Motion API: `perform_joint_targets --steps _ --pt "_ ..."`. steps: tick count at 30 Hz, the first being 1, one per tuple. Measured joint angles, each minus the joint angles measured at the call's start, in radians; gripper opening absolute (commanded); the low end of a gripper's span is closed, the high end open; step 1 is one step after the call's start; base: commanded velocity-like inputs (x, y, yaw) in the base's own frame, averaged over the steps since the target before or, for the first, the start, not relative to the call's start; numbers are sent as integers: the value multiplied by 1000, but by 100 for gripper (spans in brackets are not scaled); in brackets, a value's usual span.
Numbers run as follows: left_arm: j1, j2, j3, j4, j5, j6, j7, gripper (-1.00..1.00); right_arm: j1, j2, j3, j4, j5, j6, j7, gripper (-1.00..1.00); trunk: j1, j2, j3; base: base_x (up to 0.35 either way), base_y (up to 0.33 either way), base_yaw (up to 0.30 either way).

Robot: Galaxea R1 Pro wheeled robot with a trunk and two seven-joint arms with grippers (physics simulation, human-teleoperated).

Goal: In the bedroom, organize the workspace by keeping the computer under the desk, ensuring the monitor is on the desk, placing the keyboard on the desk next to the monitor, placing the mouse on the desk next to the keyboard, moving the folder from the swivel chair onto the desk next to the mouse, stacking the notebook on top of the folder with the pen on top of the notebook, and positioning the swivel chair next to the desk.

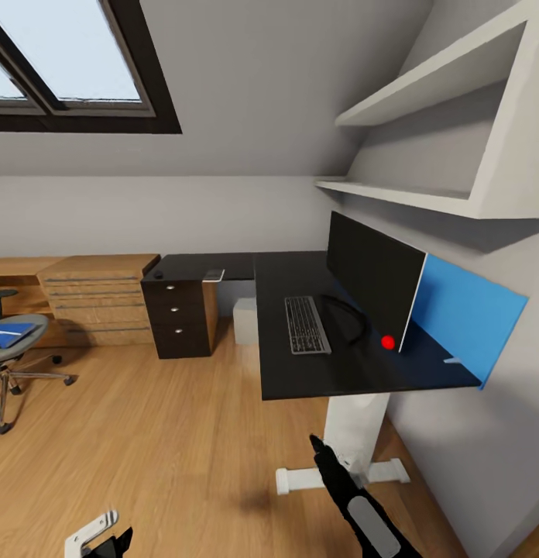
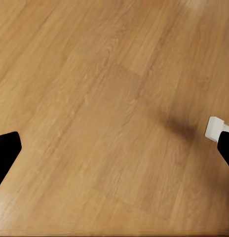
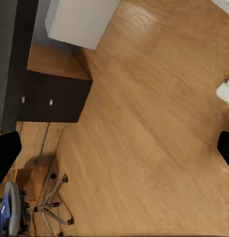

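Both my pincers, left (image 2: 114, 153) and right (image 3: 114, 153), hang spread apart and empty above the wood floor (image 2: 104, 89), near the black table (image 1: 331, 372).

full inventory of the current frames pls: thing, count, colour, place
desk: 1, black top, white leg, against right wall
monitor: 1, black, on desk
keyboard: 1, dark grey, on desk in front of monitor
mouse: 1, black, desk's far left end
computer: 1, pale grey, on floor under desk
drawer unit: 1, dark, silver knobs, under desk's left end
swivel chair: 1, grey, left, apart from desk
folder: 1, blue, on chair seat
wooden cabinets: light wood, back wall
shelves: white, above desk
left gripper: open, over bare floor
right gripper: open, empty
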Motion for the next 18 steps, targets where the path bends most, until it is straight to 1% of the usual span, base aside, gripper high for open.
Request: perform_joint_targets --steps 1,4,5,8,11,12,15,18 --pt "0 0 -1 7 0 1 0 100 0 8 -1 53 68 -34 -1 100 -4 7 3 0 0 0" --pt "0 0 -3 15 0 2 0 100 -1 15 -2 141 183 -119 -2 100 -15 28 13 0 0 0" --pt "0 -1 -9 18 0 3 0 100 -1 17 -2 196 258 -188 -2 100 -19 35 16 0 0 0" --pt "0 -1 -22 20 0 3 1 100 -1 19 -1 273 367 -300 -3 100 -31 56 25 0 0 0" --pt "0 -1 -31 21 0 1 0 100 -1 20 -1 343 459 -401 -5 100 -42 77 35 0 0 0" --pt "0 -1 -35 22 0 0 0 100 -1 19 -1 385 507 -457 -6 100 -46 84 38 0 0 0" --pt "0 -2 -38 26 1 -1 -1 100 -1 18 -1 445 568 -527 -6 100 -58 105 47 0 0 0" --pt "0 -3 -40 47 1 -3 -1 100 -1 18 -1 498 608 -574 -6 100 -69 126 56 0 0 0"
